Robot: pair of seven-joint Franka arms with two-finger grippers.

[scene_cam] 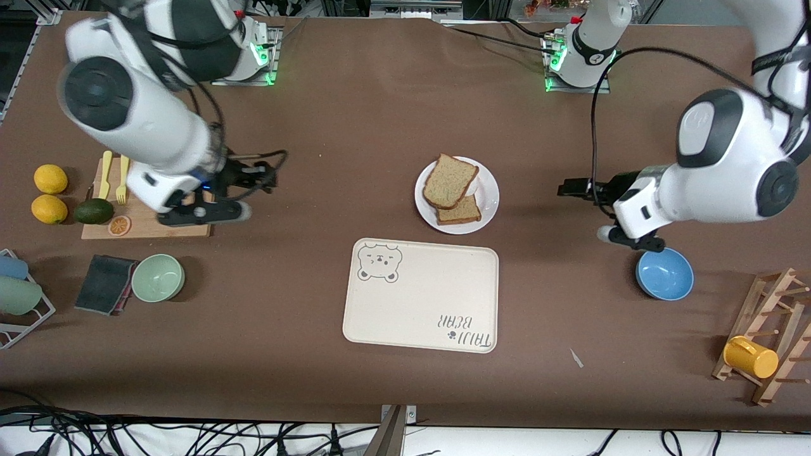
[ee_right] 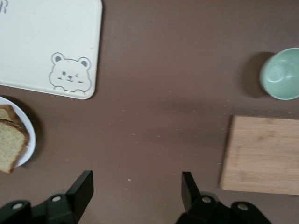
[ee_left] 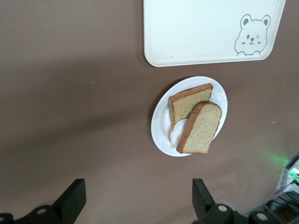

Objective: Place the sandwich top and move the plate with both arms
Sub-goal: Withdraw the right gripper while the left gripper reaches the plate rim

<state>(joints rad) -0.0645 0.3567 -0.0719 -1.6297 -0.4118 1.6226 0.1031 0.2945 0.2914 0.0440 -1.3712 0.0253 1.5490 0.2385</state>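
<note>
Mid-table sits the plate (scene_cam: pixel 488 196), farther from the front camera than the tray (scene_cam: pixel 421 294) and close to it but not touching. On the plate, the top (scene_cam: pixel 449 181) lies tilted, overlapping a second slice (scene_cam: pixel 460 212) that lies nearer the camera; the left wrist view shows the same pair, the top (ee_left: pixel 202 128) leaning on the second slice (ee_left: pixel 187 102) with a bit of white plate (ee_left: pixel 161 126) bare beside them.

Left gripper (scene_cam: pixel 570 188) hangs over bare table toward the left arm's end, between the plate and that table end, above the blue bowl's (scene_cam: pixel 664 273) area but not over it. Its fingers (ee_left: pixel 72 198) stand wide apart, holding nothing.

Right gripper (scene_cam: pixel 266 177) hangs over bare table just beside the cutting board (scene_cam: pixel 149 225), toward the right arm's end. Its fingers (ee_right: pixel 81 189) are also spread wide, empty. The right wrist view shows the plate's edge (ee_right: pixel 28 140), the tray corner with the bear print (ee_right: pixel 70 74), the green bowl (ee_right: pixel 282 74) and the board (ee_right: pixel 261 154).

On the board: yellow fork and knife (scene_cam: pixel 114 177), an orange slice (scene_cam: pixel 119 225), an avocado. Two lemons (scene_cam: pixel 49 193) sit beside it. The green bowl (scene_cam: pixel 158 277) and a dark cloth (scene_cam: pixel 104 284) lie nearer the camera than the board. A wooden rack with a yellow mug (scene_cam: pixel 751 356) stands at the left arm's end.
</note>
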